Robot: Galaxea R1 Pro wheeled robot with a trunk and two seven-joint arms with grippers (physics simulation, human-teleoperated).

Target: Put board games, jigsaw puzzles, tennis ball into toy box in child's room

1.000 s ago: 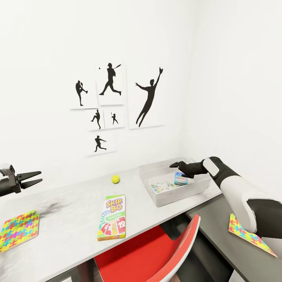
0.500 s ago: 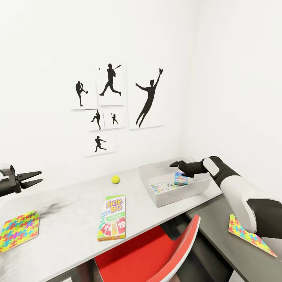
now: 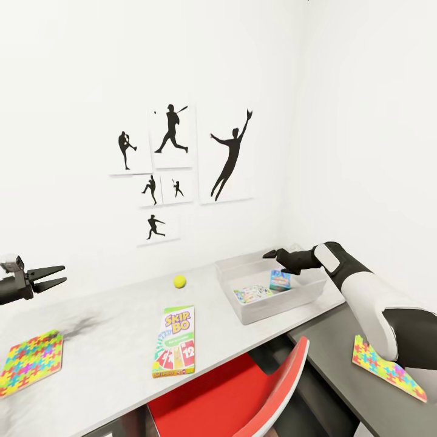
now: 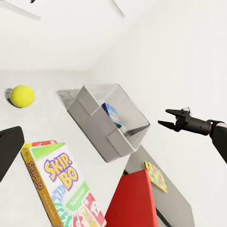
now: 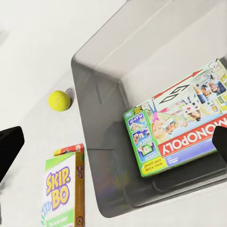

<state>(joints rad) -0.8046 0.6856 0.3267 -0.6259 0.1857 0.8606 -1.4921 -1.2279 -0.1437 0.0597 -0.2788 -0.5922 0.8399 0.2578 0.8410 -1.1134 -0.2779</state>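
Status: 2 of 6 toys are being seen in the toy box (image 3: pixel 252 303) — Monopoly (image 5: pixel 187 127) lying flat on the floor of it, blue game (image 3: pixel 279 280) leaning against a wall. Box is sitting on the desk (image 3: pixel 115 340) at the far end, by the corner.

Still outstanding, as judged from the layout:
- Skip-Bo (image 3: pixel 175 341) lying flat on the desk, near the front edge, well apart from the box.
- Ball (image 3: pixel 179 281) resting on the desk between Skip-Bo and the wall.
- Puzzle 1 (image 3: pixel 30 363) lying at the desk's left end.
- Puzzle 2 (image 3: pixel 385 367) lying on the lower dark section, beside the right arm.

So approx a third done, 4 items left.

Right claw (image 3: pixel 271 254) is being held above the box's far rim, fingers parted, nothing gripped, nothing touched. Left claw (image 3: pixel 53 275) is hovering over the desk's left end, fingers spread, empty, not touching anything.
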